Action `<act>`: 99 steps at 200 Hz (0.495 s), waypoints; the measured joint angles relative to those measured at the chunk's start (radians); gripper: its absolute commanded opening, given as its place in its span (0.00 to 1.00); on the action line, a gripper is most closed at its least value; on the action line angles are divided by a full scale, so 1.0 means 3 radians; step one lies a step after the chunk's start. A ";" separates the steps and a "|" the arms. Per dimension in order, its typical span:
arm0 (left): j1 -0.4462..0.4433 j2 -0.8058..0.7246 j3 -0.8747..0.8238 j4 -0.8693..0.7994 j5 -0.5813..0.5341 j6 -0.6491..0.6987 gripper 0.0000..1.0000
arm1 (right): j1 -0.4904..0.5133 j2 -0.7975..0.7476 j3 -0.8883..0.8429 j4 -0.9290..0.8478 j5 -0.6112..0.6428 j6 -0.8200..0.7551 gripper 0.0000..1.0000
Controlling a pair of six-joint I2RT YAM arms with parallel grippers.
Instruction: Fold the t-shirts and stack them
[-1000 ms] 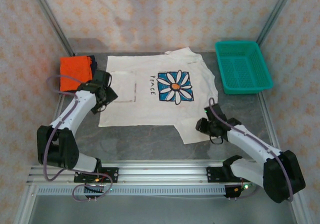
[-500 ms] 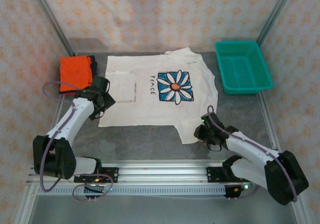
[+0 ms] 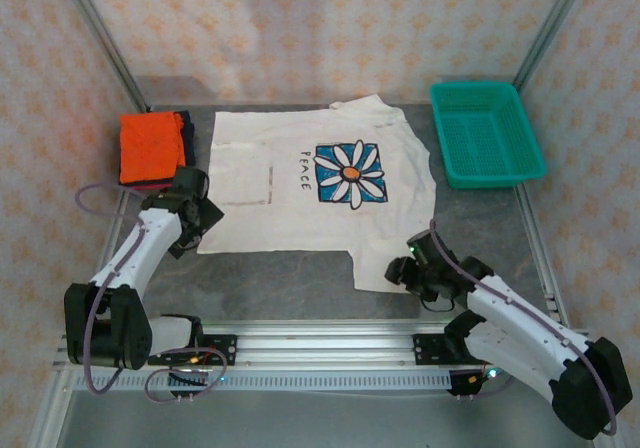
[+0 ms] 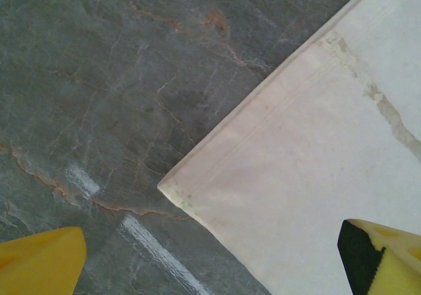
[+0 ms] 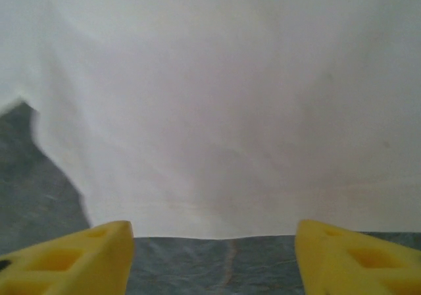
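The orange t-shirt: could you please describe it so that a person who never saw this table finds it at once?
Start at the big white t-shirt spread flat on the grey table. Left of it, near the far corner, lies a small folded pile. The orange t-shirt is its bright top layer, with a dark navy one showing at its right edge.

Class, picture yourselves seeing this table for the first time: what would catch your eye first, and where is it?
The white t-shirt with its blue daisy print lies spread flat across the middle of the table. A teal basket sits at the far right and a bright orange shirt at the far left. The left tool hovers open over the white shirt's near-left corner, the right tool open at its near edge.
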 measured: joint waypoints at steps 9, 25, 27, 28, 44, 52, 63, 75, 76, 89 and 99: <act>0.0025 -0.0046 -0.0060 0.0027 0.0029 -0.0033 1.00 | -0.0009 -0.0020 0.0136 -0.0051 0.0081 -0.0036 0.99; 0.0083 -0.0140 -0.0193 0.0102 0.0088 -0.0111 1.00 | -0.0062 -0.0038 0.0355 -0.0137 0.0224 -0.0167 0.99; 0.0088 -0.0154 -0.0215 0.0117 0.0098 -0.0121 1.00 | -0.0071 -0.0039 0.0380 -0.0146 0.0245 -0.0183 0.99; 0.0089 -0.0158 -0.0223 0.0121 0.0098 -0.0125 1.00 | -0.0075 -0.0039 0.0388 -0.0148 0.0253 -0.0188 0.99; 0.0123 -0.0253 -0.0359 0.0200 0.0132 -0.0221 0.94 | -0.0182 -0.0065 0.0500 -0.0192 0.0379 -0.0320 0.99; 0.0125 -0.0289 -0.0415 0.0226 0.0139 -0.0276 0.90 | -0.0231 -0.0076 0.0512 -0.0207 0.0416 -0.0374 0.99; 0.0130 -0.0319 -0.0473 0.0261 0.0137 -0.0356 0.84 | -0.0292 -0.0081 0.0514 -0.0217 0.0443 -0.0429 1.00; 0.0130 -0.0326 -0.0521 0.0299 0.0135 -0.0432 0.77 | -0.0341 -0.0081 0.0514 -0.0219 0.0454 -0.0474 0.98; 0.0130 -0.0324 -0.0524 0.0304 0.0135 -0.0448 0.76 | -0.0346 -0.0080 0.0514 -0.0219 0.0455 -0.0478 0.98; 0.0145 -0.0308 -0.0561 0.0352 0.0144 -0.0525 0.71 | -0.0376 -0.0057 0.0511 -0.0209 0.0469 -0.0502 0.97; 0.0151 -0.0273 -0.0576 0.0388 0.0149 -0.0587 0.69 | -0.0389 -0.0019 0.0510 -0.0203 0.0472 -0.0523 0.97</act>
